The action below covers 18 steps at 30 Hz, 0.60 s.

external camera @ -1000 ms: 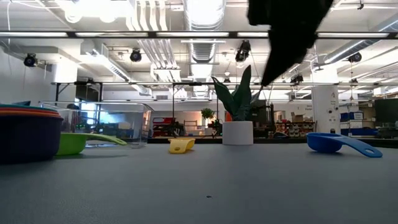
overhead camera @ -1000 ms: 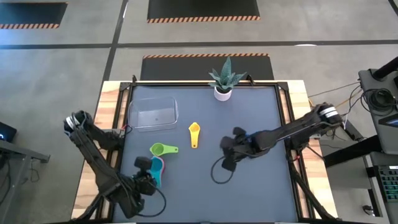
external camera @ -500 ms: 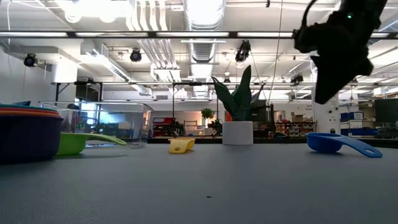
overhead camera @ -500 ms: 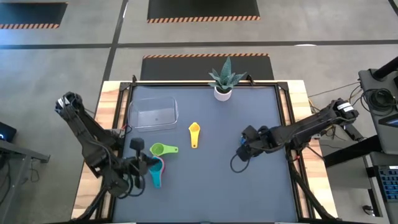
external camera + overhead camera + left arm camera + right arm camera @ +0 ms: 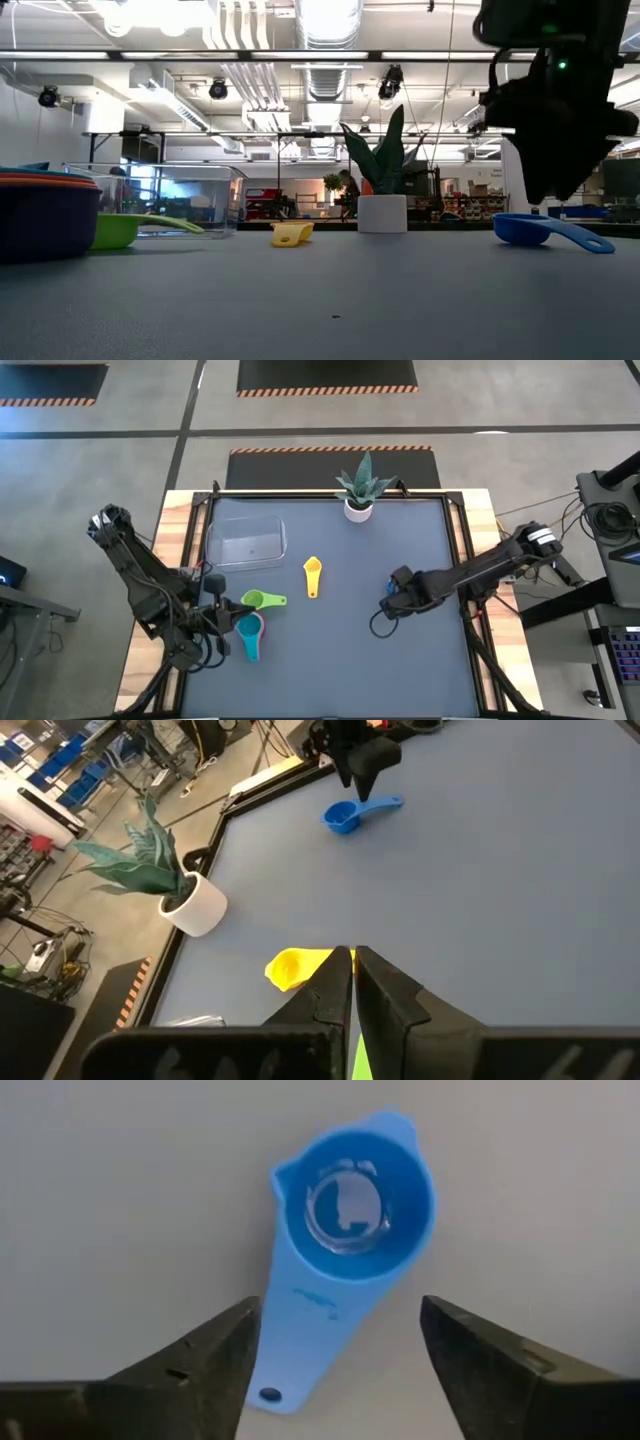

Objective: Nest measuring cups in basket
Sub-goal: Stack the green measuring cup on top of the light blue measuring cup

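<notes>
A blue measuring cup (image 5: 345, 1230) lies upright on the table at the right, hidden under my right gripper in the high view. My right gripper (image 5: 340, 1315) hangs above it, pointing down, open, with a finger on either side of the cup's handle (image 5: 300, 1345) and touching nothing. A nested stack of cups with a teal one on top (image 5: 248, 632) stands at the near left. A green cup (image 5: 258, 600) and a yellow cup (image 5: 313, 575) lie apart from it. The clear basket (image 5: 246, 543) stands at the far left. My left gripper (image 5: 226, 620) is shut and empty beside the stack.
A small white pot with a green plant (image 5: 358, 495) stands at the middle of the far edge. The dark table top between the yellow cup and my right gripper (image 5: 395, 600) is bare, as is the near right part. The room lies beyond the far edge.
My right gripper has gone toward the table's right edge, come down over the blue cup and turned about its own axis. My left gripper has drawn back from the stack toward the far edge and risen, tipping up toward level. No cup has moved.
</notes>
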Motion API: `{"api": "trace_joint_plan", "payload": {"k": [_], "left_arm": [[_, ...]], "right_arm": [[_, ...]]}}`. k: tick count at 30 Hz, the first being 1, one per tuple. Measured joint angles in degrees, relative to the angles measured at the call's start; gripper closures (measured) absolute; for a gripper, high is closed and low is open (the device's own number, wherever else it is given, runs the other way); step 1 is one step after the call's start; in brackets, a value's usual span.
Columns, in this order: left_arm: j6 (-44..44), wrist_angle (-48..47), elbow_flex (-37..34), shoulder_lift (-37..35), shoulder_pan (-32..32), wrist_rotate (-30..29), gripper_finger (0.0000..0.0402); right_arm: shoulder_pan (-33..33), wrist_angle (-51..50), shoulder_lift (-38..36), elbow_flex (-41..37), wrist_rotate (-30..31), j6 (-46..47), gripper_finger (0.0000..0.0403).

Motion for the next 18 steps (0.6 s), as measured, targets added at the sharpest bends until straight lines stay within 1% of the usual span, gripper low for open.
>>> {"api": "trace_joint_plan", "payload": {"k": [3,7,18], "left_arm": [[0.00,-0.17,0.00,0.00,-0.02,-0.02,0.0402],[0.00,-0.39,0.00,0.00,-0.02,-0.02,0.0402],[-0.04,-0.74,0.00,0.02,-0.02,-0.02,0.0402]], "right_arm": [[0.00,-0.18,1.54,0.00,-0.68,1.03,0.0123],[0.00,-0.11,2.59,0.00,-1.09,1.86,0.0115],[0.00,-0.05,2.97,0.00,0.58,1.72,0.0127]]}}
